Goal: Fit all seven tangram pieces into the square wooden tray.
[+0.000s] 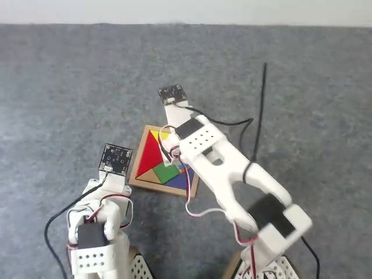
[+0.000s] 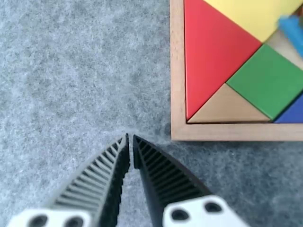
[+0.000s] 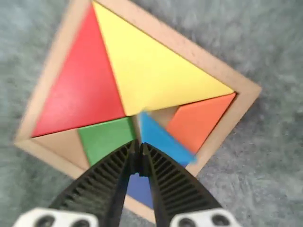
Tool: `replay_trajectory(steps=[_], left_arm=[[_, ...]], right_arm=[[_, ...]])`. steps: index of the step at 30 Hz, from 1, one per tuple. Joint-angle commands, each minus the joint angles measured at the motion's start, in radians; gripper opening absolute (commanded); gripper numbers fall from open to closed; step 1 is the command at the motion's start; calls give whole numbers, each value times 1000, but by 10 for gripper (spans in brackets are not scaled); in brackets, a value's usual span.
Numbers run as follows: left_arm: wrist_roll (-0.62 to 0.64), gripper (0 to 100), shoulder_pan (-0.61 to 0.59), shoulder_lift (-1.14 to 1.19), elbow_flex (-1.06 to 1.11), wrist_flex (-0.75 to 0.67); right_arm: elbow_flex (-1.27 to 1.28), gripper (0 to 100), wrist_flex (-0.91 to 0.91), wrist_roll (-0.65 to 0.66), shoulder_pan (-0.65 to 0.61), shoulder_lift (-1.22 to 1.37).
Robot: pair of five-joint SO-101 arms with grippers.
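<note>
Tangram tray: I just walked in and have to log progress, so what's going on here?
The right arm's hand, shut, is over the square wooden tray, its tips at a light blue wooden piece that lies askew, not seated. The red triangle, yellow triangle, orange parallelogram and green square lie flat inside. The left arm's hand, shut and empty, is over the grey carpet beside the tray.

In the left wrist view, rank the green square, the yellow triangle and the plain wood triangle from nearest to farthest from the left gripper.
1. plain wood triangle, in the tray corner nearest the left gripper.
2. green square, beside it, deeper in.
3. yellow triangle, farthest in.
</note>
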Motion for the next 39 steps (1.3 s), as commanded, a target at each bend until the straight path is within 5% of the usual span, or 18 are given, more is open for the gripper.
replay_trajectory(steps=[1,19,39], left_arm=[[-6,14,0,-20,-13,3],[-6,14,0,-20,-13,3],[-6,14,0,-20,-13,3]], right_arm=[[43,8,-27,57,-1,-157],[109,7,-140,74,73,-2],[-41,7,48,143,51,-113]])
